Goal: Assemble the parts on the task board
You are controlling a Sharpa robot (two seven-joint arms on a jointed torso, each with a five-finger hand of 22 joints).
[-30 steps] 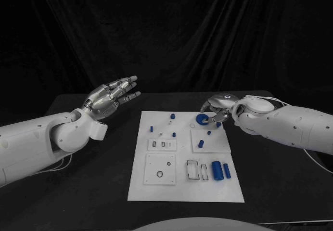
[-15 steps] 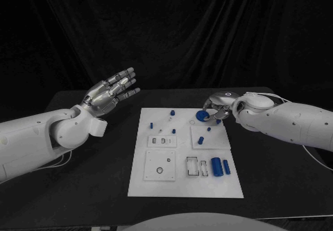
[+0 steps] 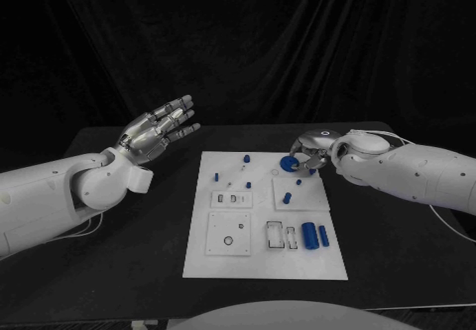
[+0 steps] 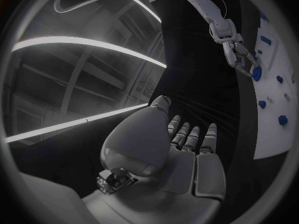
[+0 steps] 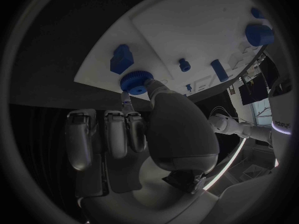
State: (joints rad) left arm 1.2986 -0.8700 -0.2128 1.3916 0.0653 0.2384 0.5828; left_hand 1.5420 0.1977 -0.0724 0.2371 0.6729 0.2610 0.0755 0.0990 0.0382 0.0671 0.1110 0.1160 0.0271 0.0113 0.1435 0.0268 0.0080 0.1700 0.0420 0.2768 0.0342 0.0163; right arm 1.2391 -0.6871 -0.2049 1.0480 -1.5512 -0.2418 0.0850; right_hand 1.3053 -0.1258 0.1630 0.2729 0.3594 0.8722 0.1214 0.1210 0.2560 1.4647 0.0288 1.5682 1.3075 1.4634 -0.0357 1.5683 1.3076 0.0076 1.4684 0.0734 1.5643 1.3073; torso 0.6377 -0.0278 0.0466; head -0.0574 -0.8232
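Note:
The white task board lies in the middle of the black table. My right hand is at the board's far right corner and pinches a round blue toothed part between thumb and a finger, just above the board. Small blue pegs stand in the board's far half, and two blue cylinders lie near its right edge. My left hand is raised above the table left of the board, fingers spread, holding nothing. In the left wrist view, the hand's little-finger edge faces the board.
White inset plates with slots and a hole sit on the board's near left part. Bare black table surrounds the board on both sides. A black curtain hangs behind the table.
My right hand has kept the blue toothed part in about the same place. The left hand has stayed in place, still spread.

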